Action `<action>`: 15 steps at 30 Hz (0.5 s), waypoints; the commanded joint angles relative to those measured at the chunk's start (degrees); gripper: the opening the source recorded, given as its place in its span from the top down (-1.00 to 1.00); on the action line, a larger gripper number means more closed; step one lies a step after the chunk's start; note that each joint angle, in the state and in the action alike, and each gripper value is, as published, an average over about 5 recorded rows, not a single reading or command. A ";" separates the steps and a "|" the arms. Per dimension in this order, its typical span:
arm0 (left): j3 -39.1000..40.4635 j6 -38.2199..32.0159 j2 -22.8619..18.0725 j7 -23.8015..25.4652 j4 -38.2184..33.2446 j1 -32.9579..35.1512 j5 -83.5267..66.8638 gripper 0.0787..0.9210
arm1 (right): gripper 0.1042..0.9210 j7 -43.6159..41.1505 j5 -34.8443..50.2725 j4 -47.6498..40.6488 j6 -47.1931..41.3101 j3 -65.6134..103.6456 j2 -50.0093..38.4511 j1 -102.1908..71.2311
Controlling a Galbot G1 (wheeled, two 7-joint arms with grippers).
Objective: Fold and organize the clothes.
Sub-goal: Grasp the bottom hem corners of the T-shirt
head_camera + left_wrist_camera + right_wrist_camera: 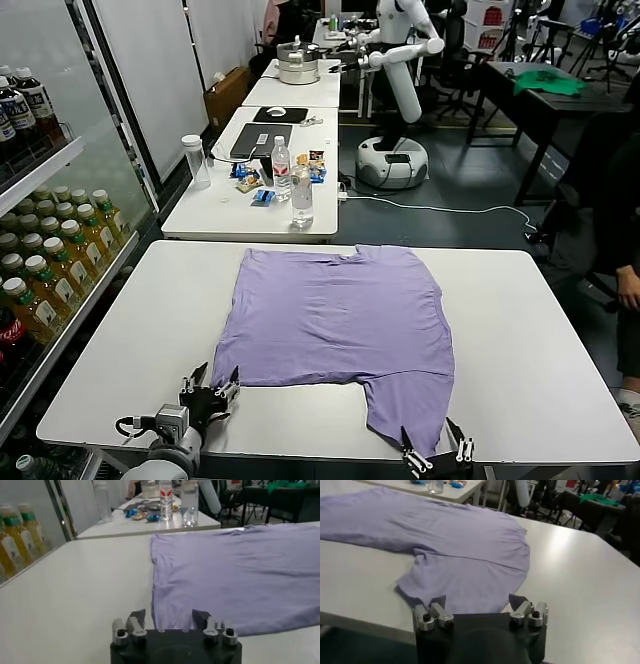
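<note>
Head view shows the lavender T-shirt (335, 320) spread flat on the white surface (530, 340), one sleeve trailing toward the near edge. Left gripper (210, 392) sits just off the shirt's near-left corner, jaws parted and empty; right gripper (437, 459) waits spread wide at the trailing sleeve (nothing held either). Thin fabric could bunch or slip if fingers pinch only one layer.

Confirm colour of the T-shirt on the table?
Plain lavender thin-fabric short-sleeved T-shirt, no print visible; best in head view.
</note>
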 commanded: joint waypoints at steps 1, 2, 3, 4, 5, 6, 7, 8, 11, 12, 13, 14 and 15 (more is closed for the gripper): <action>0.37 1.69 0.65 -0.28 0.38 -1.00 -3.84 0.05 | -0.41 -0.85 0.63 -1.28 -0.43 -1.95 0.72 -0.92; 0.37 1.70 0.65 -0.16 0.01 -0.78 -4.54 0.11 | -0.35 -0.69 2.04 -1.46 -0.78 -1.91 0.69 -0.89; 0.38 1.69 0.64 0.01 -0.36 -0.56 -5.12 0.19 | -0.29 -0.52 3.28 -1.56 -1.12 -1.85 0.64 -0.89; 0.40 1.64 0.62 0.22 -0.65 -0.34 -5.58 0.25 | -0.20 -0.38 4.28 -1.55 -1.41 -1.79 0.56 -0.91; 0.43 1.59 0.61 0.45 -0.86 -0.15 -5.89 0.31 | -0.14 -0.31 5.03 -1.46 -1.63 -1.72 0.44 -0.96; 0.48 1.52 0.59 0.68 -0.98 0.03 -6.13 0.40 | -0.07 -0.27 5.62 -1.29 -1.79 -1.64 0.29 -1.04; 0.52 1.46 0.57 0.88 -1.01 0.18 -6.32 0.46 | 0.00 -0.26 6.02 -1.09 -1.90 -1.55 0.12 -1.11; 0.57 1.41 0.55 1.03 -0.93 0.28 -6.58 0.52 | 0.06 -0.26 6.32 -0.89 -1.98 -1.42 -0.04 -1.16; 0.60 1.07 0.48 1.22 -0.40 0.36 -7.30 0.73 | 0.22 -0.33 7.22 -0.27 -2.17 -0.53 -0.60 -1.11; 0.61 0.72 0.48 1.31 -0.20 0.38 -7.34 0.80 | 0.26 -0.38 7.70 0.02 -2.25 -0.07 -0.83 -1.04; 0.61 0.19 0.48 1.41 -0.05 0.39 -7.24 0.85 | 0.32 -0.42 8.19 0.33 -2.34 0.40 -1.10 -0.96; 0.61 -0.44 0.49 1.48 0.03 0.42 -7.11 0.88 | 0.36 -0.46 8.68 0.67 -2.40 0.80 -1.35 -0.89; 0.57 -1.21 0.51 1.55 -0.05 0.47 -6.99 0.92 | 0.41 -0.52 9.20 1.11 -2.42 1.26 -1.67 -0.81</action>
